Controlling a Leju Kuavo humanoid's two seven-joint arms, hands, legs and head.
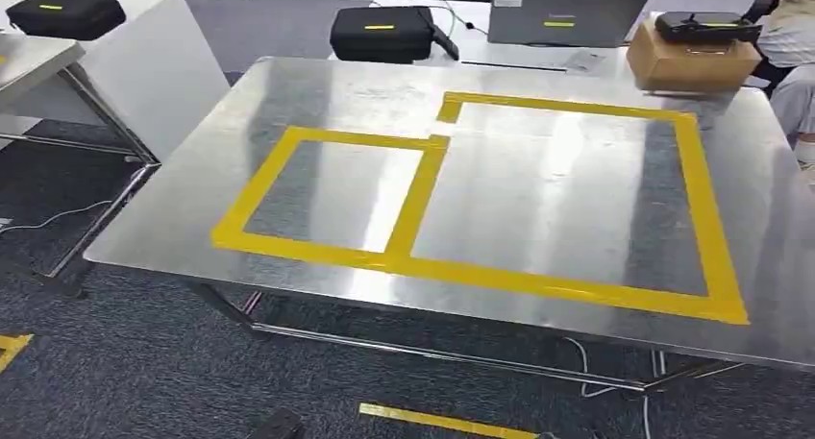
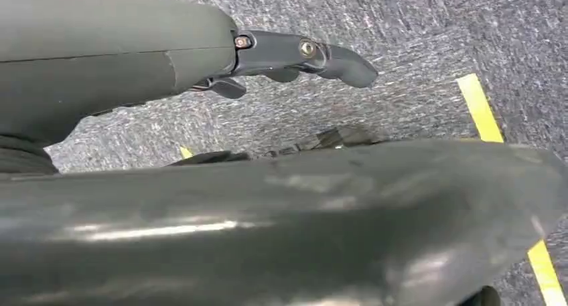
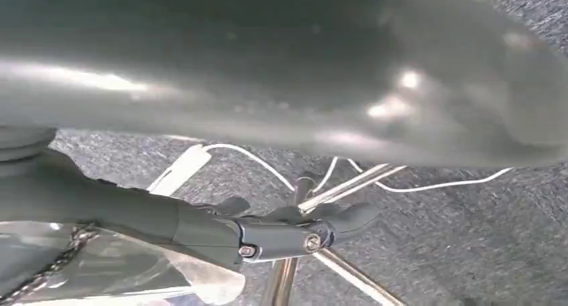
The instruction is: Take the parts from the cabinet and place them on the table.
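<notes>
The steel table (image 1: 577, 218) stands in front of me in the head view, marked with two yellow tape rectangles (image 1: 413, 208) and bare inside them. My left hand (image 2: 288, 58) hangs over the grey carpet with its fingers stretched out and nothing in them. My right hand (image 3: 268, 232) hangs near the table's metal legs (image 3: 335, 259). A clear plastic bag (image 3: 134, 266) with a dark chain-like part inside sits under its palm, held against the hand.
At the table's far edge are a cardboard box (image 1: 692, 60) with a black device on it, a black case (image 1: 382, 34) and a laptop (image 1: 567, 14). A white desk (image 1: 125, 64) stands left. A person sits at the far right (image 1: 793, 45). Cables lie on the carpet.
</notes>
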